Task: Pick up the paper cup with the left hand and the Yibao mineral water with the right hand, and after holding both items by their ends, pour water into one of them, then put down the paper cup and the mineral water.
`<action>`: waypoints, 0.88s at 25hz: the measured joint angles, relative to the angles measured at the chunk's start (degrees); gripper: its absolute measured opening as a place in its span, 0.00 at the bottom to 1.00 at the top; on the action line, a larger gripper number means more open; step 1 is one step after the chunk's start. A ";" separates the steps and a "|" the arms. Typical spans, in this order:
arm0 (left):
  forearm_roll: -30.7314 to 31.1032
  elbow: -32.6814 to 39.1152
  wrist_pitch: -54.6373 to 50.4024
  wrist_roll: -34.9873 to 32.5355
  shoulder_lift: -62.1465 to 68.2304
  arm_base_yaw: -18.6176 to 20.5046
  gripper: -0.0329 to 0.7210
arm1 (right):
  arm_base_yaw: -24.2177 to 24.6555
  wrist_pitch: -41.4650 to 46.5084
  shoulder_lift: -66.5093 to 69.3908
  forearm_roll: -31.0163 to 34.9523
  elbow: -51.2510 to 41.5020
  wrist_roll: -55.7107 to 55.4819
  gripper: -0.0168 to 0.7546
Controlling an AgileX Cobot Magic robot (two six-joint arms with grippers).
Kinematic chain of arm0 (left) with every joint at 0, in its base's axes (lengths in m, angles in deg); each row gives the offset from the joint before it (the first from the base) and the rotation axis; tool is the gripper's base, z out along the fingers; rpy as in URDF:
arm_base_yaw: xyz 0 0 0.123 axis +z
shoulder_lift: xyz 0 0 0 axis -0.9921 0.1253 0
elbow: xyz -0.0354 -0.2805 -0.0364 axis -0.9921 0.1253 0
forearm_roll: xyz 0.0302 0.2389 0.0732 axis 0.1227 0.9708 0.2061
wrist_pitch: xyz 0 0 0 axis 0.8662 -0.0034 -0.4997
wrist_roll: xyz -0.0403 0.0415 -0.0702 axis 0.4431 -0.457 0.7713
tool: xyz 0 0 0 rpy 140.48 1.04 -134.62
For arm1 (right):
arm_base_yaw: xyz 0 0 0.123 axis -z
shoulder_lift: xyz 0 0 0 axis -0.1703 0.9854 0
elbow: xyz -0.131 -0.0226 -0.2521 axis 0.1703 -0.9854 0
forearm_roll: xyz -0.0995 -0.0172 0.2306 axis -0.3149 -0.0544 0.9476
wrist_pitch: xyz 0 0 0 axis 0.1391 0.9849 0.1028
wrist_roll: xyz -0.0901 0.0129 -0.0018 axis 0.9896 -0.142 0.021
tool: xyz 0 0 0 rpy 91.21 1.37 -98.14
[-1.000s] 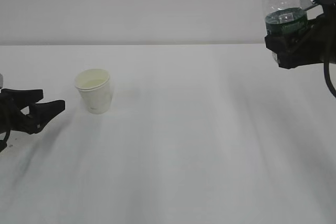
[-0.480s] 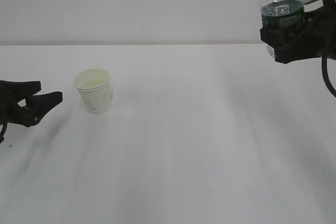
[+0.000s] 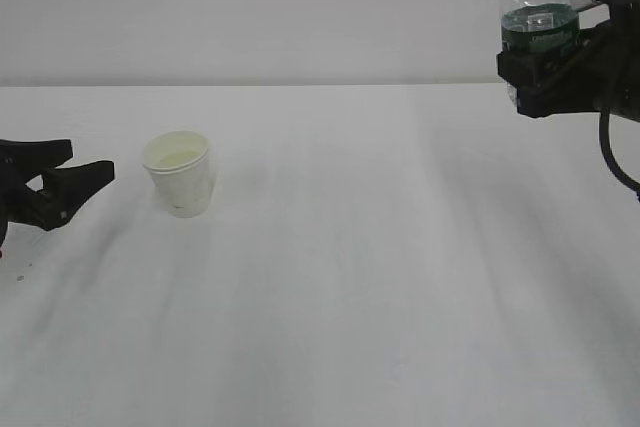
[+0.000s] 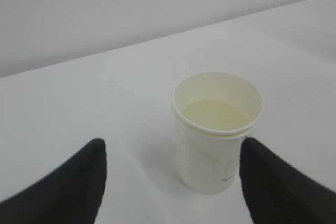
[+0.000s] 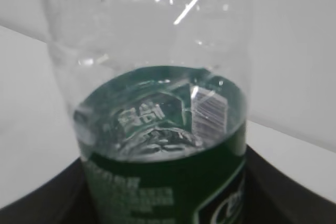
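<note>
White surface [image 3: 380, 277] lies bare around your cup [image 3: 180, 173]; left pincer [image 3: 70, 179] gapes beside it near the left edge, right pincer [image 3: 535, 72] clamps the bottle [image 3: 538, 7] aloft.

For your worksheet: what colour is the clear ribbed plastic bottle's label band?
Dark green with white print; right wrist view shows it best.

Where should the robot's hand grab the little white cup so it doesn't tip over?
Probably around the side wall of the paper cup, below its rolled rim. It stands upright on the table, and the open left gripper already faces it level from the side, though off-centre, with one finger overlapping the cup's edge. Once centred on the cup, a straight, level push forward should fit the tapered wall.
</note>
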 joint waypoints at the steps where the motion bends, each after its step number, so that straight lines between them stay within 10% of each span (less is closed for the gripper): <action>1: 0.00 0.00 0.00 0.00 0.00 0.00 0.79 | 0.16 0.00 0.32 0.59 0.00 0.32 0.62; 22: 0.00 0.00 0.00 0.03 0.00 0.00 0.79 | 7.86 -6.17 5.18 7.11 -1.13 0.81 0.62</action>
